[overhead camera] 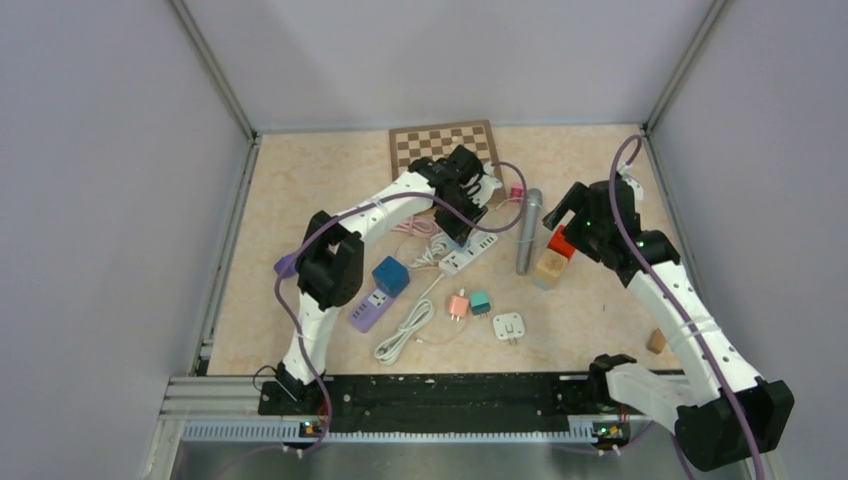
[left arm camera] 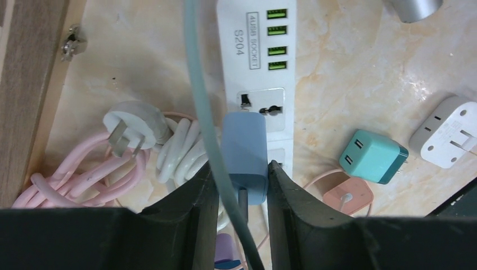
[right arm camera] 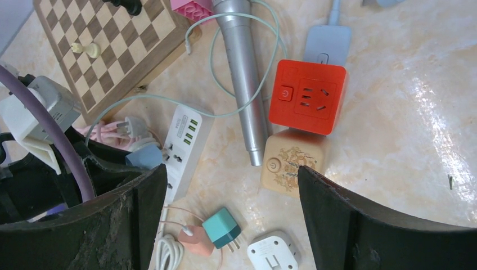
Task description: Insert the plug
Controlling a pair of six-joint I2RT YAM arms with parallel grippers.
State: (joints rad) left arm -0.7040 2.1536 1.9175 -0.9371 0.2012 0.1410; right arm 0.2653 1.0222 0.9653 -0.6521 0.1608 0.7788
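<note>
Left gripper (left arm camera: 241, 170) narrowly clamped a pale blue plug (left arm camera: 243, 143) over the white strip (left arm camera: 257, 63); right gripper (right arm camera: 230, 171) gaped wide, empty.

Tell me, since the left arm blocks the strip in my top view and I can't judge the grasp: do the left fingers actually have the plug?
Observer: Yes. In the left wrist view the left fingers are clamped on both sides of a blue plug block.
Operator: Is it lined up with a socket?
Observer: It sits over the white power strip, right beside the universal socket on the fingers' side. A metal prong shows between the fingers, pointing away from the socket, so it is not seated.
</note>
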